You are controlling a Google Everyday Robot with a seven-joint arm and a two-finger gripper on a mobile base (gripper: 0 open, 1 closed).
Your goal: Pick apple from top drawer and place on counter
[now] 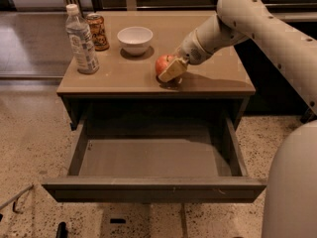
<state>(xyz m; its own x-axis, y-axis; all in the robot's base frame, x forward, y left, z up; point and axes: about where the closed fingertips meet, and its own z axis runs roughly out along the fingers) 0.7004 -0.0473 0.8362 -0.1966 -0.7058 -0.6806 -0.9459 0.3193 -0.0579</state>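
Note:
The apple (pixel 161 62), red with yellowish patches, rests on the tan counter (pixel 119 78) near its middle front. My gripper (pixel 167 71) reaches in from the right and is opening at the apple, with one tan finger (pixel 173 71) across its front right side; the other finger is hidden behind the fruit. The top drawer (pixel 148 155) is pulled fully out below the counter, and its flat grey floor holds nothing.
A white bowl (pixel 134 37) stands behind the apple. A clear water bottle (pixel 81 41) and a brown can (pixel 97 31) stand at the counter's back left. The drawer's front panel (pixel 153 188) juts out over the speckled floor.

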